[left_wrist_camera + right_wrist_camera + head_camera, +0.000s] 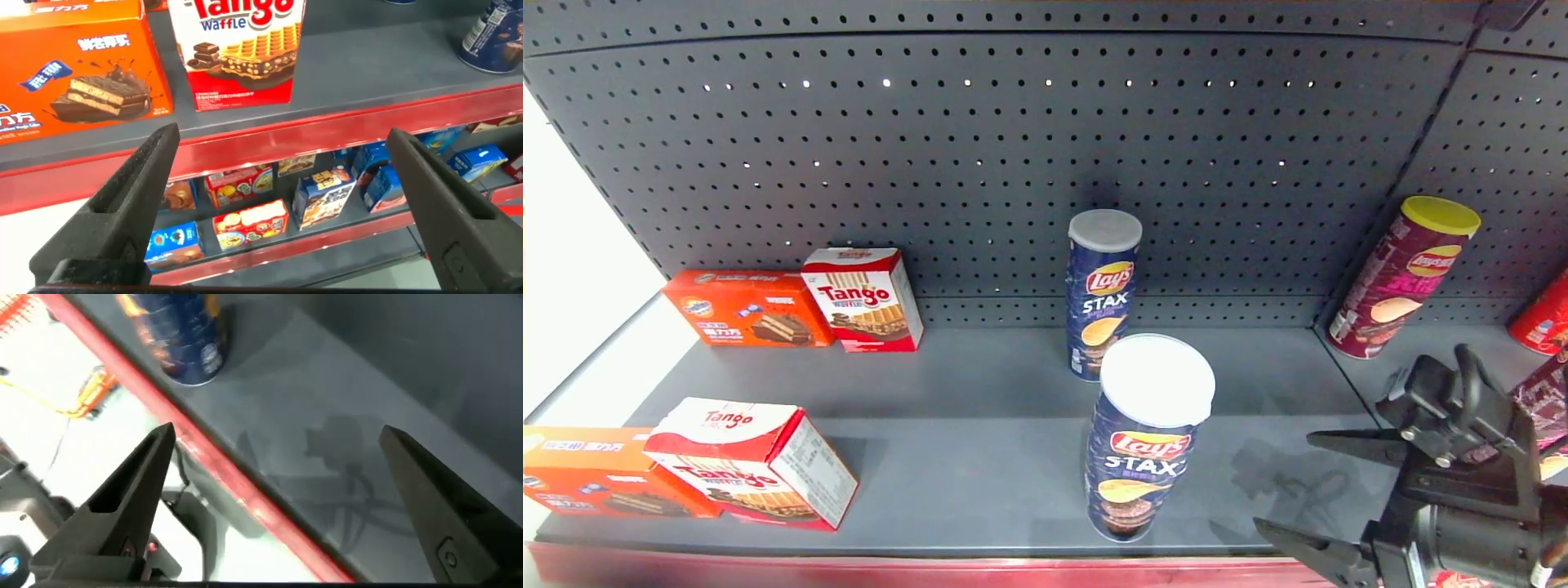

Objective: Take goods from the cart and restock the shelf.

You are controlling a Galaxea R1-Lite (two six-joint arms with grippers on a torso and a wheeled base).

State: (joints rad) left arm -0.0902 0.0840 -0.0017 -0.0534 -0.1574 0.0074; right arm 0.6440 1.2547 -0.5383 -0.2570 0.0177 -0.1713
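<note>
Right arm low at the right of the head view. Right gripper (1285, 483) points leftward, jaws spread wide, gripping nothing. Left gripper (283, 135): jaws likewise wide apart, holding nothing.

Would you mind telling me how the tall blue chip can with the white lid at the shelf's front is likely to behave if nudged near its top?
The tall blue chip can stands upright, narrow for its height, so it would probably tip. Being round, it would likely roll once down, perhaps over the near edge of the grey shelf.
</note>
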